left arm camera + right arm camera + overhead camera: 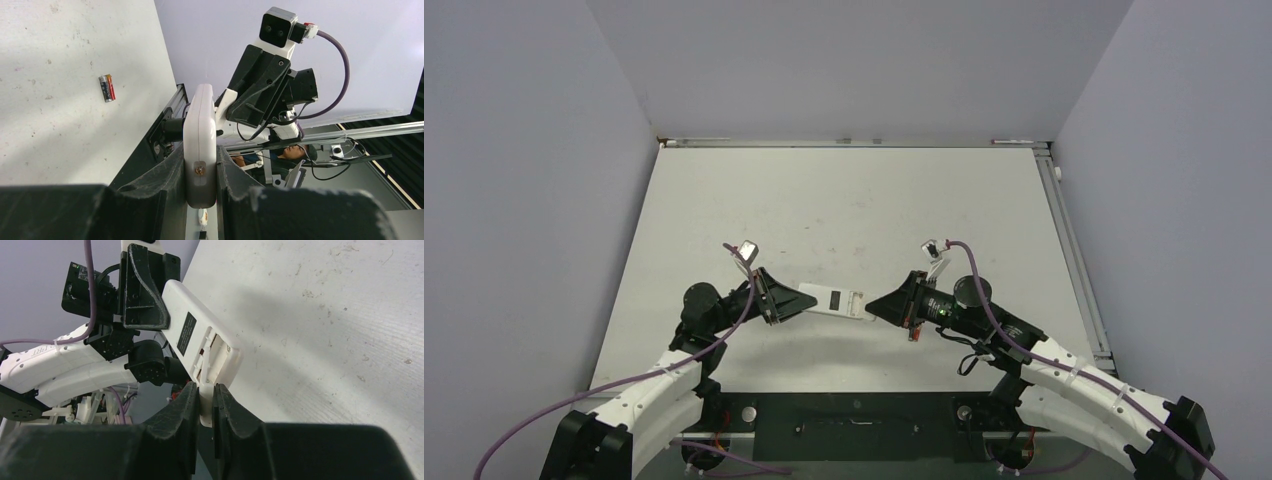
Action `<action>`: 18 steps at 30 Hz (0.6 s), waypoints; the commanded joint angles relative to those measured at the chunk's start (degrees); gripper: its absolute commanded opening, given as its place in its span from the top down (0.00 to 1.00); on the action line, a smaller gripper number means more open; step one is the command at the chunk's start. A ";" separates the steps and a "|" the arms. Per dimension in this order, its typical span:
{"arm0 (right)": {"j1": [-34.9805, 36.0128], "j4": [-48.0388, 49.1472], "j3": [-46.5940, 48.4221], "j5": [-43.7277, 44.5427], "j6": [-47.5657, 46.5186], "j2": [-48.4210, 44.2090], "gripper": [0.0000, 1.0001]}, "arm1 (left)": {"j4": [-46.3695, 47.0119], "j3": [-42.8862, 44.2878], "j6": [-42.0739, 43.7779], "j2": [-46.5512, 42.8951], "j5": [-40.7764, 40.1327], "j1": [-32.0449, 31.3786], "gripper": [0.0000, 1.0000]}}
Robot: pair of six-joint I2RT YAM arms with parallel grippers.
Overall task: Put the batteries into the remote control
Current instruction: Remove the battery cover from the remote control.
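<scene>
Now left jaws clamp remote control (829, 299) end; right jaws pinch opposite-end white flap (205, 412).

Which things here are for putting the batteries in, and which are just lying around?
For the job: remote control in the left gripper; batteries on the table; thin white piece pinched by the right gripper.
Just there: purple cables; metal rail at the table's edge.

Top view: looked down from high behind, far off, over the whole table (844, 200).
Left wrist: close up, sighted along the remote control (200, 140) edge-on.
Right wrist: close, faced its open back.
Shared: all three caught the remote control (829, 300).
</scene>
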 commanded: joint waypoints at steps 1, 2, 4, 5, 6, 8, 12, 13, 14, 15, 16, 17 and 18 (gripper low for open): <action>0.05 -0.28 2.58 1.16 -1.52 -0.71 0.91 | 1.72 3.43 0.97 -0.03 -0.74 0.30 1.00; 0.09 -0.48 2.69 1.40 -1.61 -0.66 0.91 | 1.72 3.43 1.04 0.05 -0.73 0.30 1.00; 0.12 -1.52 3.07 2.59 -1.93 -0.82 0.91 | 1.52 3.46 1.30 0.02 -0.83 0.34 1.00; 0.10 -2.26 3.34 3.40 -2.17 -0.91 0.91 | 0.96 3.44 1.62 -0.02 -0.92 0.38 1.00; 0.05 -2.92 3.68 4.06 -2.44 -0.92 0.91 | 0.35 3.42 2.04 -0.14 -1.01 0.43 1.00; 0.07 -4.34 4.60 5.66 -3.39 -0.73 0.92 | -1.58 3.51 3.13 -0.51 -1.29 0.47 1.00; -0.25 -6.54 6.06 7.52 -5.13 0.13 0.91 | -5.15 3.63 4.81 -1.44 -1.66 0.56 1.00; -0.37 -6.82 6.40 7.89 -5.41 0.54 0.91 | -5.74 3.60 5.07 -1.62 -1.72 0.56 1.00; -0.66 -7.08 6.75 8.12 -5.84 0.95 0.92 | -6.27 3.59 5.35 -1.80 -1.67 0.56 1.00; -0.89 -7.50 7.26 8.39 -6.35 1.68 0.91 | -7.01 3.59 5.83 -2.05 -1.74 0.61 1.00; -1.15 -8.11 7.80 8.87 -6.69 2.15 0.92 | -7.71 3.65 6.05 -2.25 -1.84 0.64 1.00; -1.46 -9.05 8.44 9.53 -7.18 3.13 0.92 | -8.43 3.66 6.42 -2.50 -1.94 0.65 1.00; -1.83 -9.82 9.19 10.03 -7.75 4.11 0.92 | -9.06 3.60 6.84 -2.75 -2.06 0.69 1.00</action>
